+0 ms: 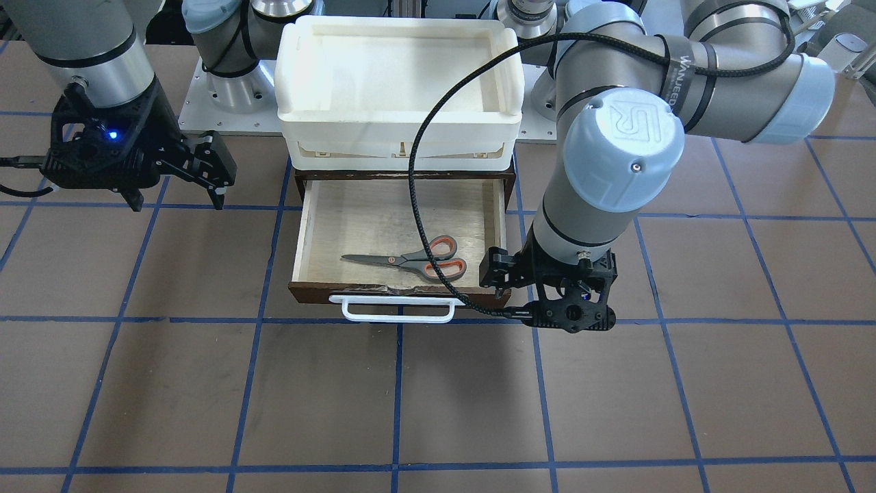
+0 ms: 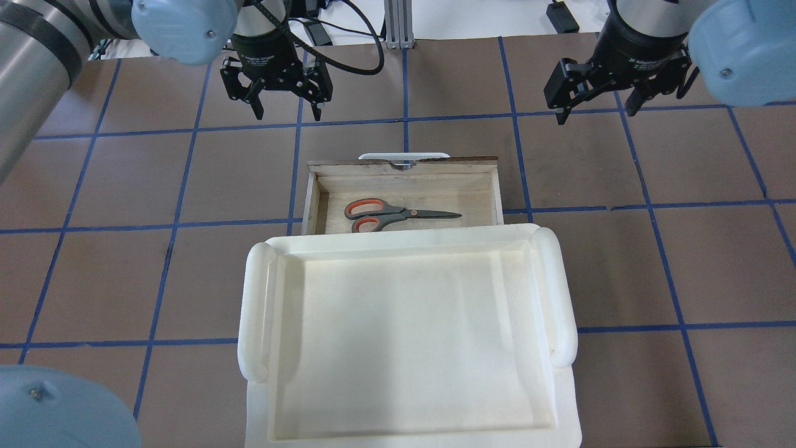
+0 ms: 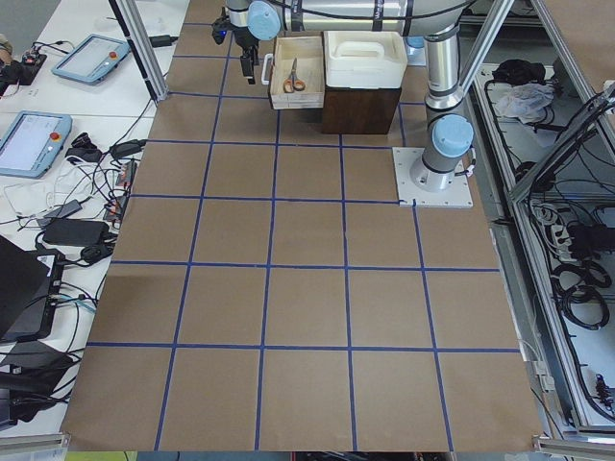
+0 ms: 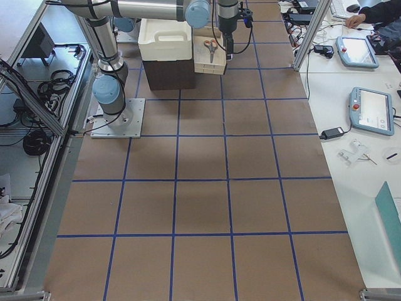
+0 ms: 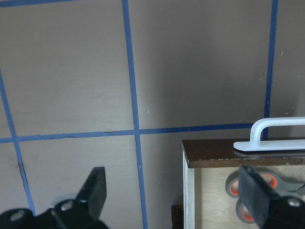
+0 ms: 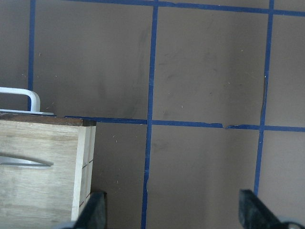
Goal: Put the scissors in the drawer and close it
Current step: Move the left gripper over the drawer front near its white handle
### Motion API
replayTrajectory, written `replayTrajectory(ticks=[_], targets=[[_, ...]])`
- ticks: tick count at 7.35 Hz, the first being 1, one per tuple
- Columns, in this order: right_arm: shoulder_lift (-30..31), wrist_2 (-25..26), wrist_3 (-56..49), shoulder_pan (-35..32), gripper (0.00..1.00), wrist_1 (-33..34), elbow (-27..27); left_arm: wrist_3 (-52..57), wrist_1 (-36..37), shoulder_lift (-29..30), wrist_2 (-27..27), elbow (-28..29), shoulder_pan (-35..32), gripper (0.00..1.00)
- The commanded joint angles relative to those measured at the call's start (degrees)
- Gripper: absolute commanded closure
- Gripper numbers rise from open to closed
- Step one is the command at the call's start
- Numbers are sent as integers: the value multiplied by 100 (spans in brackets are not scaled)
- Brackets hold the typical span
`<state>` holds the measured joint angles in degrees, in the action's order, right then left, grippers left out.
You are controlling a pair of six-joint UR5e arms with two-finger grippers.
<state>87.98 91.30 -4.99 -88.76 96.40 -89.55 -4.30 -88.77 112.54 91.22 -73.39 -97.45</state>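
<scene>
The scissors [image 2: 398, 214] lie in the open drawer [image 2: 460, 163]. My left gripper [image 2: 287, 114] and right gripper [image 2: 597, 113] hang wide open, empty, beyond its front. Pushing one corner could skew and jam it.

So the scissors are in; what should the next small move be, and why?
Probably bring the left gripper sideways in front of the white bar handle, ready to push. The scissors lie inside the drawer, which stands pulled out, and that gripper is open, empty and near the drawer's front corner.

From above I can reach the front of the drawer [image 2: 479, 205]; the white tray [image 2: 404, 242] covers its back.
</scene>
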Motion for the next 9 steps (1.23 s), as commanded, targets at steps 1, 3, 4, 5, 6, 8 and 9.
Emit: replayTrajectory(ticks=[1,3,4,5,6,8,9], targets=[[70,-7,7,-1,0,-51,-28,-325,-114,40,-191,9,-342,0],[106,19,-11,-1,0,-210,-54,-344,-53,188,-184,9,-397,0],[106,2,-11,-1,0,-210,-54,-370,130,268,-210,9,-397,0],[97,19,-11,-1,0,-210,-54,-518,445,356,-428,17,-362,0],[97,11,-2,8,0,-210,-54,-711,787,487,-439,17,-362,0],[97,54,-11,17,0,-218,-63,-879,870,672,-421,-9,-371,0],[97,72,-46,26,0,-218,-63,-1123,957,769,-386,8,-371,0]])
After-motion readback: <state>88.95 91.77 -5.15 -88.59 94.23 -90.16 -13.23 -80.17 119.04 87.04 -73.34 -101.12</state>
